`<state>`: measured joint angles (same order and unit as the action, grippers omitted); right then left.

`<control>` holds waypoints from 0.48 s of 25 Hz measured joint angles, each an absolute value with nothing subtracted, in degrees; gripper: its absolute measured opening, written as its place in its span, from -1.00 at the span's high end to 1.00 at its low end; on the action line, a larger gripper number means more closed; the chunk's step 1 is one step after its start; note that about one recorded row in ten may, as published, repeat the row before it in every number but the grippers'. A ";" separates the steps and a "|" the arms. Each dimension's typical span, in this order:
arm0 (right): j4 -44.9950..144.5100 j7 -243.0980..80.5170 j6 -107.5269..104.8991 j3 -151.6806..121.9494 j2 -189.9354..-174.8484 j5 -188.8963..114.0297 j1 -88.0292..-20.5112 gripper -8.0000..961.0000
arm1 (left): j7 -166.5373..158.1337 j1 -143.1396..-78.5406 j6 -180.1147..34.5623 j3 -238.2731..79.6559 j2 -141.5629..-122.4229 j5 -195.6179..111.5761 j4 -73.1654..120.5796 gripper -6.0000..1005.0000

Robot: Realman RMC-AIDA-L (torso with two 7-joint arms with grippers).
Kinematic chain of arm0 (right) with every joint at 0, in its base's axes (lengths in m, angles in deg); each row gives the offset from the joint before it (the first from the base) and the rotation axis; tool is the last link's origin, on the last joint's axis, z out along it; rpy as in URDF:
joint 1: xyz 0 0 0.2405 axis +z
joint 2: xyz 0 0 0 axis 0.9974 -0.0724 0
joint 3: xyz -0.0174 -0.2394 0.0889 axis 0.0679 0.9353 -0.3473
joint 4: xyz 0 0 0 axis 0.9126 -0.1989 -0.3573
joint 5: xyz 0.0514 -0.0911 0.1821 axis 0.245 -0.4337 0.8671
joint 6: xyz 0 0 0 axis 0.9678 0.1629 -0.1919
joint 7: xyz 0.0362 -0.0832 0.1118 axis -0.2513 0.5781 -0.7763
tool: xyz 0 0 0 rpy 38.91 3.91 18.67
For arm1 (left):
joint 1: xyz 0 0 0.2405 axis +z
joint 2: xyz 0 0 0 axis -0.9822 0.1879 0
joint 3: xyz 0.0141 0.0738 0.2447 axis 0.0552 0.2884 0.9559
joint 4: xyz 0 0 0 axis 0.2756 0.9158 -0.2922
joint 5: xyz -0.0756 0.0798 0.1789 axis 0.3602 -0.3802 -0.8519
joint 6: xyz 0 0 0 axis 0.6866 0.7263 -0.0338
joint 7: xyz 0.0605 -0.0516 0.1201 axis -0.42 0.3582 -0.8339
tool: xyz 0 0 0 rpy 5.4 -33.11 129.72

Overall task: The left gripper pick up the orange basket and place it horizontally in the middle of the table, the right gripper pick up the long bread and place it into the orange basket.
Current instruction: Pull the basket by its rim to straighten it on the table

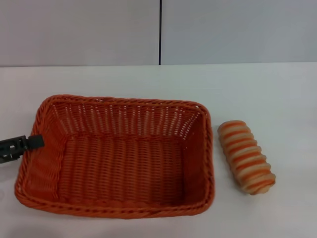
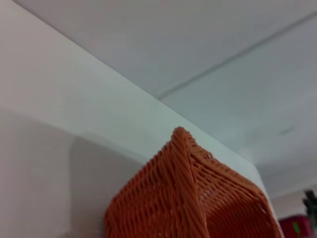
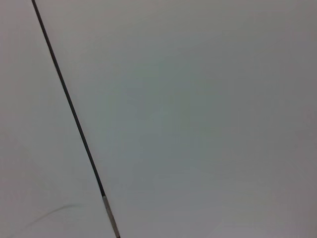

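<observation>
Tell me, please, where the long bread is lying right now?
In the head view the long bread lies on the table, on the robot's right, just outside the orange basket.

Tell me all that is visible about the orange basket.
The orange basket is a large rectangular woven one with a braided rim and sloping sides, standing upright and empty on the white table. The left gripper is at the rim of its left short wall. The long bread lies apart, on its right.
</observation>
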<state>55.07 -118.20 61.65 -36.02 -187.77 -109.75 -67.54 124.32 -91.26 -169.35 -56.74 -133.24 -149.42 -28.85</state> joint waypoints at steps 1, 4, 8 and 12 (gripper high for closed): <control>55.07 -118.20 61.63 -36.02 -187.72 -109.75 -67.46 -0.36 | 124.06 -91.59 -170.61 -56.67 -132.75 -149.43 -27.94 -0.40; 55.07 -118.20 61.57 -36.02 -187.56 -109.75 -67.14 -0.36 | 124.06 -91.59 -170.61 -56.67 -132.75 -149.43 -27.94 -0.40; 55.07 -118.21 61.48 -35.41 -187.39 -109.75 -66.80 -0.36 | 122.35 -92.25 -172.65 -56.73 -130.97 -149.48 -24.25 -0.40; 55.13 -118.81 61.47 -31.96 -186.76 -109.75 -66.62 -0.36 | 119.40 -92.35 -170.14 -58.55 -129.42 -149.47 -21.45 -0.40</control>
<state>55.13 -118.81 61.47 -31.96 -186.76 -109.75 -66.62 119.40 -92.35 -170.14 -58.55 -129.42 -149.47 -21.45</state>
